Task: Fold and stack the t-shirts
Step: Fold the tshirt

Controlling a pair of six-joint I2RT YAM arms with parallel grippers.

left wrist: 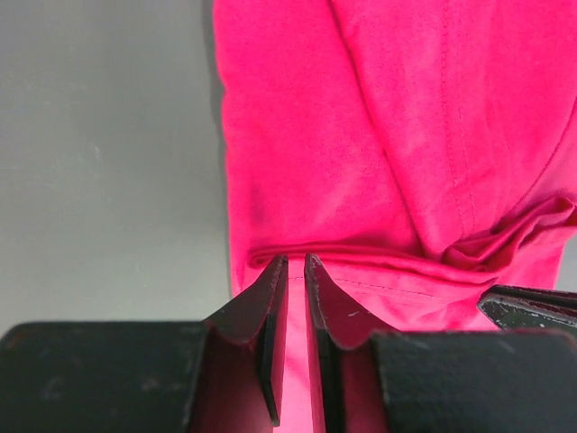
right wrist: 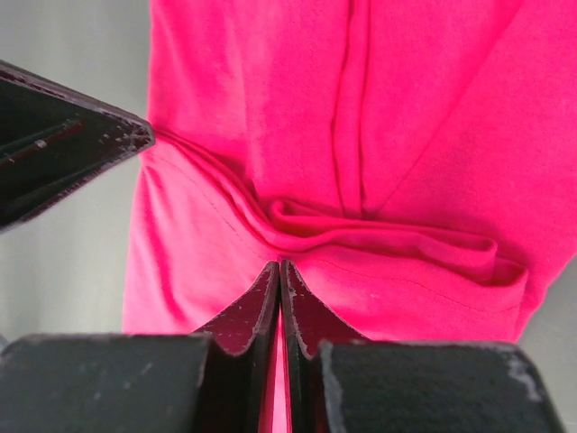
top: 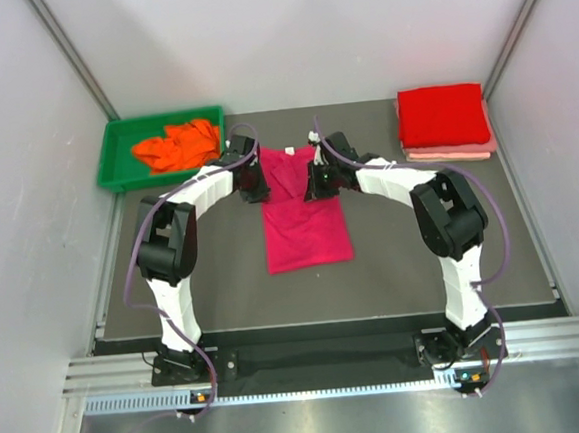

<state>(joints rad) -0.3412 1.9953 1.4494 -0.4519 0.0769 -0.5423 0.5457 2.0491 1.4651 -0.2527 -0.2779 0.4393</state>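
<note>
Here, the soft, creased magenta-pink t-shirt (top: pixel 305 225) forms a long rectangle.

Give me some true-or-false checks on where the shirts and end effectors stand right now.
1. The left end effector and right end effector are both at the magenta t-shirt. True.
2. The orange t-shirt lies folded on the stack. False: it lies crumpled in the green tray.
3. The red t-shirt sits on the pale pink t-shirt. True.
4. The magenta t-shirt sits in the tray. False: it lies in the middle of the table.
</note>
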